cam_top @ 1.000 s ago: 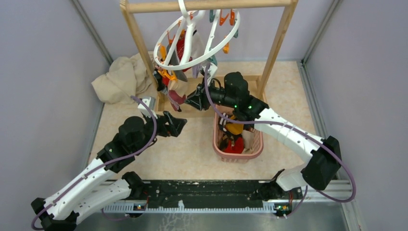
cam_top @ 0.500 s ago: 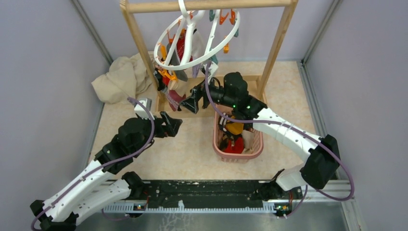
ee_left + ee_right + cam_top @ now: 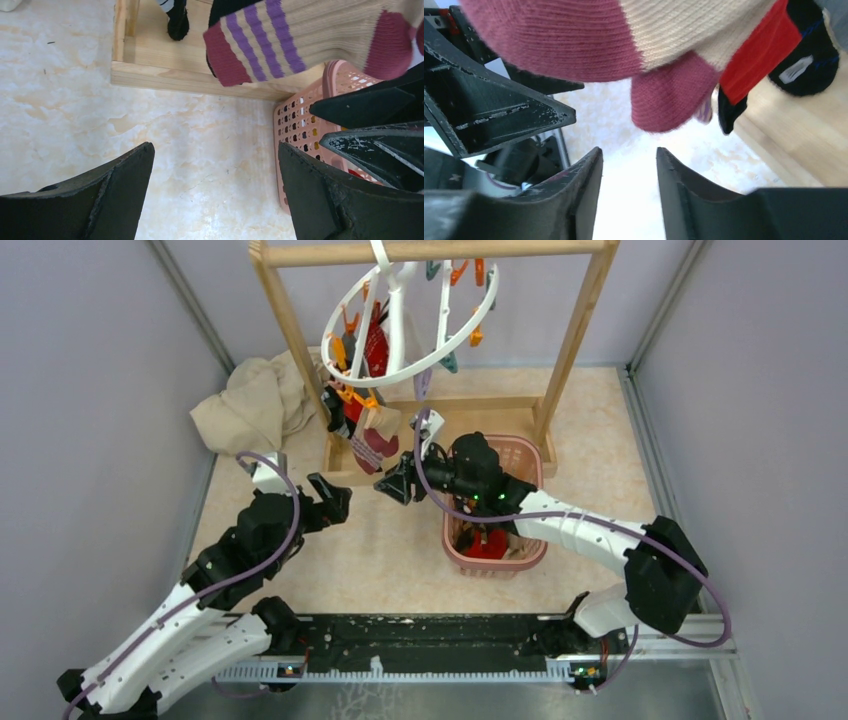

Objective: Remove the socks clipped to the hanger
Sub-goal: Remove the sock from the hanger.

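The socks [image 3: 372, 430] hang clipped to the hanger [image 3: 397, 325], bunched just above and ahead of both hands. The lowest, cream with purple stripes and a maroon toe, dangles right over our right hand [image 3: 386, 487]. Its fingers stand narrowly parted and hold nothing; we judge it is lined up to pinch that toe. Our left hand [image 3: 335, 502], released wide, waits just beside it, likely to assist. The pink basket [image 3: 535, 455] sits on the desk [image 3: 400, 560] behind the right hand, for drops.

Both arms [image 3: 175, 622] have white links, black joints and looping purple cables [image 3: 716, 625].
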`<action>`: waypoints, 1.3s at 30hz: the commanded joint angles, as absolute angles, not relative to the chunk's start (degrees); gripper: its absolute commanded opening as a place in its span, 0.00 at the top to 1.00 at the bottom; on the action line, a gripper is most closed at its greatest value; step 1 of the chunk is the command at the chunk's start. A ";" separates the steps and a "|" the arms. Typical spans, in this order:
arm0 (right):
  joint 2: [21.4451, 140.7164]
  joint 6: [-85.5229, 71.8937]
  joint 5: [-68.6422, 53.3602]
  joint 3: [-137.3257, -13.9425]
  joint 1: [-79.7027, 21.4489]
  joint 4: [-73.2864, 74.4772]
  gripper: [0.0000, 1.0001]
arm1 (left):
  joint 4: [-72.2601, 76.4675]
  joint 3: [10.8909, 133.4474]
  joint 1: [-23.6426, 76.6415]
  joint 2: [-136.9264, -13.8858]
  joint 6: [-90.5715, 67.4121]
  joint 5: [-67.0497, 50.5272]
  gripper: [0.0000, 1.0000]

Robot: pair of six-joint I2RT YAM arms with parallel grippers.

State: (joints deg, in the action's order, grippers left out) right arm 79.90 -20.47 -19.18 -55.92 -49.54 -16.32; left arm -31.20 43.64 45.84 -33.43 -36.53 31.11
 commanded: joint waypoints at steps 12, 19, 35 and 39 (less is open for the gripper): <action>76.77 -19.99 -5.19 -49.96 -51.53 -34.54 0.35 | -33.48 44.97 45.62 -31.83 -37.76 32.33 0.01; 78.41 -19.02 -2.25 -51.45 -51.52 -34.37 0.38 | -32.89 44.85 45.62 -31.86 -37.54 31.87 0.01; 82.39 -17.95 -1.74 -54.23 -51.42 -34.85 0.55 | -31.88 44.56 45.65 -32.11 -37.00 30.54 0.02; 82.02 -17.72 -2.28 -54.74 -51.42 -34.72 0.84 | -31.93 44.69 45.64 -31.92 -36.78 30.54 0.02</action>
